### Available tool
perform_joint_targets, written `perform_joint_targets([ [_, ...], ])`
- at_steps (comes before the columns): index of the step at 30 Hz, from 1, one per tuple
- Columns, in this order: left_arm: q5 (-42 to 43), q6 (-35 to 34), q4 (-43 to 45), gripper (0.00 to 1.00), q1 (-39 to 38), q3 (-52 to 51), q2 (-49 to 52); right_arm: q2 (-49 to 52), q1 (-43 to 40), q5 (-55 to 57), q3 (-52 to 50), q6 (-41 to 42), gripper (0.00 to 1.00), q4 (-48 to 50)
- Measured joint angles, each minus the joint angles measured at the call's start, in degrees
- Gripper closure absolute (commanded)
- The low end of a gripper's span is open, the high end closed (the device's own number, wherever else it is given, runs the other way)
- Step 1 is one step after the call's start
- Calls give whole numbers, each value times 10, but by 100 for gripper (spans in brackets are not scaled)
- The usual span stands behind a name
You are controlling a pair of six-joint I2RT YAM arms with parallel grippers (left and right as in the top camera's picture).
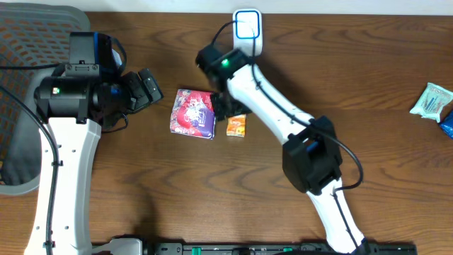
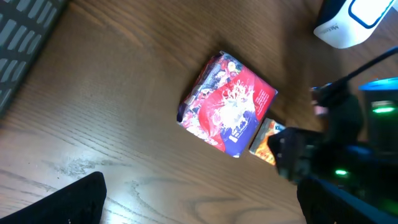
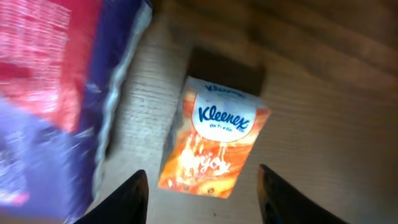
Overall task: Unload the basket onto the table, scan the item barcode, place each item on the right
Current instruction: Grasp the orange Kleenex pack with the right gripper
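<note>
A small orange Kleenex tissue pack (image 3: pixel 214 140) lies flat on the wooden table (image 3: pixel 329 124), also seen from above (image 1: pixel 236 126). My right gripper (image 3: pixel 202 205) hovers just over it, open, its dark fingers either side of the pack's near end and nothing held. A bigger red-and-purple packet (image 1: pixel 192 113) lies directly left of it (image 3: pixel 56 87). The white scanner (image 1: pixel 248 28) with a blue outline stands at the table's far edge. My left gripper (image 1: pixel 150 88) is wide open left of the red packet (image 2: pixel 230 106), holding nothing.
A pale green-white packet (image 1: pixel 433 100) and a blue one (image 1: pixel 447 124) lie at the right edge. A grey plastic basket (image 1: pixel 28 42) sits at the table's left side. The right arm (image 1: pixel 283 113) crosses the table's middle diagonally.
</note>
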Motion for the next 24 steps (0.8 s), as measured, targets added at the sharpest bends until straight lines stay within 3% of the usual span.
perform_joint_targets([
  [5, 0, 0, 0, 2, 0, 0, 0, 0, 7, 34, -64, 43, 64, 53],
  [10, 0, 0, 0, 2, 0, 0, 0, -1, 6, 42, -92, 59, 90, 74],
  [13, 0, 0, 0, 2, 0, 0, 0, -1, 6, 43, -89, 59, 98, 63],
  [19, 0, 0, 0, 2, 0, 0, 0, 1, -20, -3, -36, 20, 99, 10],
  [24, 0, 0, 0, 2, 0, 0, 0, 0, -84, -133, 10, -56, 99, -3],
])
